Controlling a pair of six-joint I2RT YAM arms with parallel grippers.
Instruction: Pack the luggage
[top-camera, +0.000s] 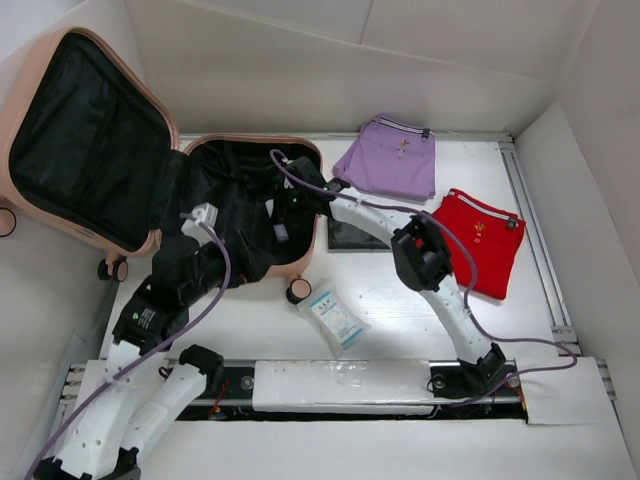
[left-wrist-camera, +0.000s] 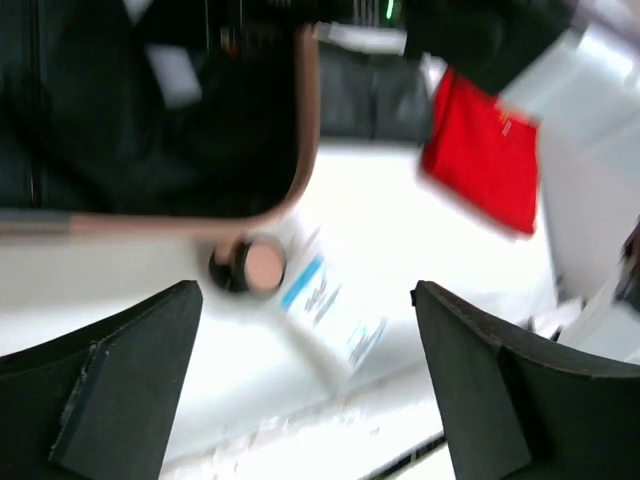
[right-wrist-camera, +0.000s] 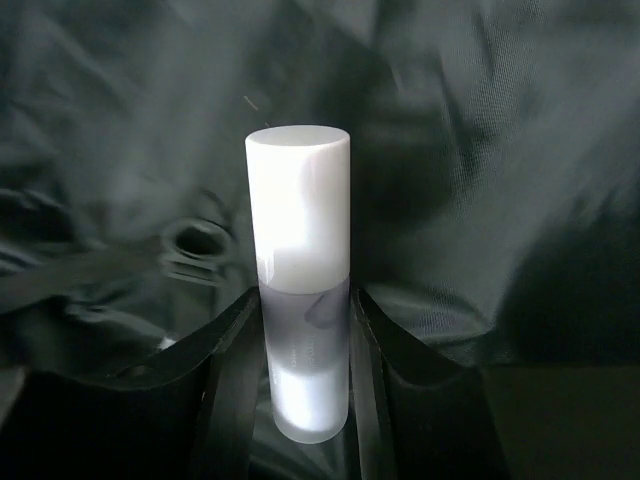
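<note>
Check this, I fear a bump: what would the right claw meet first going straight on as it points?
Likely the black lining of the luggage, behind the white bottle that the right claw grips; depth is unclear.

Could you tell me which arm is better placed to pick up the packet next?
Left: the left fingers are open and empty near the packet; the right fingers grip a bottle inside the luggage.

Bright, soft-shadowed top view; left wrist view motion-blurred.

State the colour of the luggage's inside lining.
The luggage lining is black; top external view shows it best.
</note>
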